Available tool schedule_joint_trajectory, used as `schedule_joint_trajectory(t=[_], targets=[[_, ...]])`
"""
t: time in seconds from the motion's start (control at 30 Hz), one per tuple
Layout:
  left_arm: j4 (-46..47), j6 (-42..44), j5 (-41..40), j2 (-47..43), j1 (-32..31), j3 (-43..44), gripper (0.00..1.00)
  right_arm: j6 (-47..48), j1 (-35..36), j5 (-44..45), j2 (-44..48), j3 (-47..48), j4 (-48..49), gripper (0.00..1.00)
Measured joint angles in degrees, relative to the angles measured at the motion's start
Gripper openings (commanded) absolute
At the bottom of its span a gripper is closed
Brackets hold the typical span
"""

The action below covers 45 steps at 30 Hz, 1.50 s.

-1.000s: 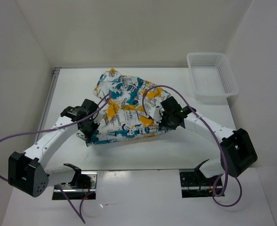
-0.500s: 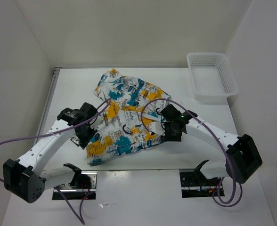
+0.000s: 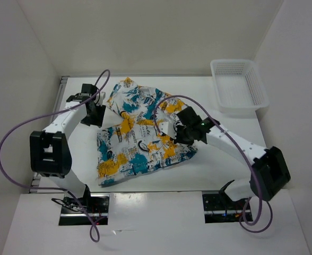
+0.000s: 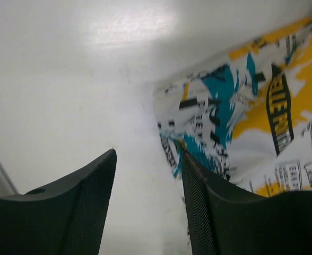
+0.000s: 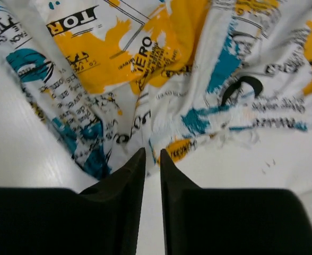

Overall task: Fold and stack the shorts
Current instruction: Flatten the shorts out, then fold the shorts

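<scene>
The shorts (image 3: 140,139), white with teal, yellow-orange and black print, lie spread out and rumpled in the middle of the table. My left gripper (image 3: 96,116) stands open at their far-left corner. In the left wrist view only bare table shows between its fingers (image 4: 146,154), with the shorts' edge (image 4: 241,106) just to the right. My right gripper (image 3: 176,135) is at the shorts' right edge. In the right wrist view its jaws (image 5: 150,153) are almost together, with a thin slit between them. The cloth's hem (image 5: 145,64) lies at the tips, and a pinch does not show.
A white mesh basket (image 3: 240,108) stands at the table's back right corner, apart from the shorts. Purple cables loop over both arms, one of them (image 3: 169,101) above the cloth. White walls close in the table on the left, back and right.
My left gripper let go of the shorts and swung to the back left. The cloth dropped and spread toward the front. My right gripper opened, then narrowed again, staying at the right edge.
</scene>
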<state>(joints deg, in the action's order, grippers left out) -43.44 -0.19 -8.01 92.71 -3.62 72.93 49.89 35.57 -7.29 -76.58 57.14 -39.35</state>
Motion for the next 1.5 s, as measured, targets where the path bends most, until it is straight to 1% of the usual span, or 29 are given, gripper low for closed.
schedule_joint_trajectory(t=[0.03, 0.07, 0.13, 0.3, 0.43, 0.47, 0.57, 0.67, 0.83, 0.93, 1.07, 1.1, 1.13, 1.23, 1.27, 1.3, 1.37, 1.47, 1.5], targets=[[1.86, -0.02, 0.48, 1.7, 0.39, 0.44, 0.61, -0.07, 0.11, -0.33, -2.27, 0.02, 1.29, 0.13], [3.28, -0.02, 1.01, 3.06, 0.48, 0.46, 0.62, 0.31, 0.2, -0.42, -4.7, -0.35, 2.43, 0.06], [4.59, -0.02, 2.25, 5.51, 0.37, 0.42, 0.62, 1.31, 0.31, 0.02, -7.5, -1.97, 3.41, 0.01], [6.6, -0.02, 6.51, 9.53, 0.15, -0.35, 0.53, 4.57, 0.31, 0.76, -9.4, -5.64, 1.9, 0.0], [7.37, -0.09, 8.15, 11.45, 0.07, -1.31, 0.32, 6.4, 0.31, 0.83, -9.79, -7.06, 1.7, 0.0], [7.67, 0.13, 8.0, 12.81, 0.07, -1.2, 0.22, 6.78, 0.31, 0.85, -10.25, -7.32, 1.68, 0.0], [7.06, -0.04, 7.41, 17.16, 0.07, 1.16, 0.13, 7.85, 0.31, 1.14, -11.85, -8.13, 1.7, 0.0], [7.3, -0.07, 6.51, 18.78, 0.04, 3.34, 0.09, 8.66, 0.5, 1.46, -12.13, -9.6, 1.64, 0.0], [7.93, -0.11, 4.61, 19.06, -0.28, 3.74, 0.08, 9.62, 1.46, 2.03, -11.28, -10.45, 1.57, 0.0], [8.02, -0.07, 3.26, 19.34, -0.35, 4.46, 0.14, 9.66, 1.92, 1.73, -10.64, -10.95, 0.92, 0.0], [8.37, -0.04, 1.77, 19.15, -0.31, 4.59, 0.49, 8.57, 2.05, 0.68, -10.38, -10.8, -0.11, 0.0], [8.2, 0.09, 1.79, 18.88, -0.28, 4.7, 0.63, 7.76, 2.05, 0.22, -10.38, -10.19, -0.79, 0.03], [7.82, 0.2, 1.86, 18.4, -0.26, 5.03, 0.67, 6.62, 2.05, -0.28, -10.38, -9.44, -1.22, 0.04], [6.38, 0.04, 2.16, 15.74, -0.39, 7.45, 0.74, 3.1, 2.03, -2.45, -10.34, -3.89, -2.43, 0.12], [5.35, 0.0, 2.38, 14.99, -0.52, 9.49, 0.74, 2.29, 1.64, -3.23, -10.29, -1.77, -2.56, 0.16], [5.2, 0.0, 2.73, 14.56, -0.74, 12.15, 0.75, 1.42, 1.31, -4.46, -10.12, 0.63, -2.43, 0.16], [5.46, 0.0, 3.67, 14.69, -1.22, 18.38, 0.75, -0.35, 0.09, -6.38, -9.38, 4.76, -2.05, 0.21], [6.73, 0.0, 4.92, 17.99, -1.62, 27.43, 0.75, -3.91, -3.1, -8.33, -8.74, 10.32, -0.11, 0.21], [7.21, 0.0, 5.27, 20.09, -1.75, 29.92, 0.75, -5.38, -4.17, -8.76, -8.96, 11.82, 1.4, 0.19]])
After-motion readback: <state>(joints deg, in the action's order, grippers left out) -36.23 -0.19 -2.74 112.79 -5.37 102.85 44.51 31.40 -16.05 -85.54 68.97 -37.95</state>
